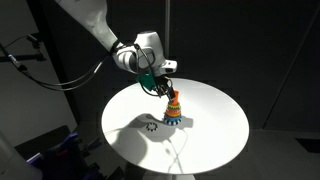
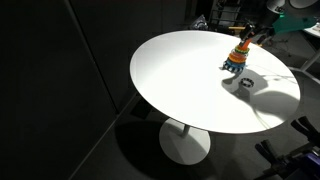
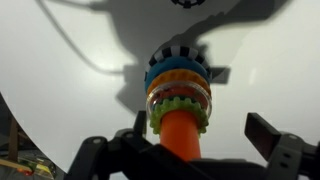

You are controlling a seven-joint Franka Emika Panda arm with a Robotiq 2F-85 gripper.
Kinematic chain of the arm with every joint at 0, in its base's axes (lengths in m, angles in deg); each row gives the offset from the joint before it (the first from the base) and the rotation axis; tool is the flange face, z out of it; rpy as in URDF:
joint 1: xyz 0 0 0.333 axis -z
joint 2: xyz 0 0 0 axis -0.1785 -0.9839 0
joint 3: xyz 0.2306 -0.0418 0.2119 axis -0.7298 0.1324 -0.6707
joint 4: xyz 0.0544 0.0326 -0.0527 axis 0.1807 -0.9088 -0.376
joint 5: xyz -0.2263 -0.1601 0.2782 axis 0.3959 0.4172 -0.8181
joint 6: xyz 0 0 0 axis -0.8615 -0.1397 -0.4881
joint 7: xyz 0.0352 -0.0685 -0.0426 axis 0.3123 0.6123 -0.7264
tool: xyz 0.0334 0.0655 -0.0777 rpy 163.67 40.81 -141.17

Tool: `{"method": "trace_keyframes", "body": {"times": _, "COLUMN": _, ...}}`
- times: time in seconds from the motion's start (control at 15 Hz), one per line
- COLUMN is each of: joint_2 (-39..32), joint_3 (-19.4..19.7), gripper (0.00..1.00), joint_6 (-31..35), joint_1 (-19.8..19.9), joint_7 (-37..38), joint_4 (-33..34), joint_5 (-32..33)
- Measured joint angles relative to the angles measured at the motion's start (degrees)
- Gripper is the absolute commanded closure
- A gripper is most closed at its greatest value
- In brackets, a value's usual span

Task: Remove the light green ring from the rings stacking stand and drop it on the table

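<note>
The rings stacking stand (image 3: 180, 78) rises toward the wrist camera with its orange cone top, a yellow ring and a blue scalloped base. The light green ring (image 3: 156, 118) sits on it around the orange cone. My gripper (image 3: 197, 120) is open, one finger on each side of the cone top, touching nothing. In both exterior views the gripper (image 1: 165, 86) (image 2: 262, 36) hangs just above the stand (image 1: 173, 108) (image 2: 237, 58), which stands on the round white table (image 1: 215, 125) (image 2: 180, 70).
A dark gear-like toothed ring (image 1: 151, 125) (image 2: 246, 82) lies flat on the table close to the stand; it shows at the top edge of the wrist view (image 3: 185, 3). Dark surroundings lie beyond the table's edge.
</note>
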Motion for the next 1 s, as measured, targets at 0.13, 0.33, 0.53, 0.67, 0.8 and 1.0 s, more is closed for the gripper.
{"method": "trace_keyframes", "body": {"times": 0.13, "joint_2": -0.9, "joint_3": 0.4, "gripper": 0.00, "joint_6": 1.6, "joint_1": -0.5, "joint_7": 0.1, "joint_4": 0.0, "joint_5": 0.0}}
{"method": "trace_keyframes", "body": {"times": 0.33, "joint_2": -2.3, "joint_3": 1.0, "gripper": 0.00, "joint_6": 3.9, "joint_1": -1.2, "joint_7": 0.6, "joint_4": 0.2, "joint_5": 0.0}}
{"method": "trace_keyframes", "body": {"times": 0.53, "joint_2": -3.5, "joint_3": 1.7, "gripper": 0.00, "joint_6": 5.1, "joint_1": -1.9, "joint_7": 1.1, "joint_4": 0.7, "joint_5": 0.0}}
{"method": "trace_keyframes", "body": {"times": 0.67, "joint_2": -4.3, "joint_3": 2.1, "gripper": 0.00, "joint_6": 5.5, "joint_1": -2.2, "joint_7": 1.2, "joint_4": 1.3, "joint_5": 0.0}}
{"method": "trace_keyframes", "body": {"times": 0.8, "joint_2": -5.1, "joint_3": 2.5, "gripper": 0.00, "joint_6": 5.6, "joint_1": -2.5, "joint_7": 1.4, "joint_4": 2.0, "joint_5": 0.0}}
{"method": "trace_keyframes", "body": {"times": 1.0, "joint_2": -6.5, "joint_3": 3.1, "gripper": 0.00, "joint_6": 5.6, "joint_1": -2.9, "joint_7": 1.8, "joint_4": 3.3, "joint_5": 0.0}}
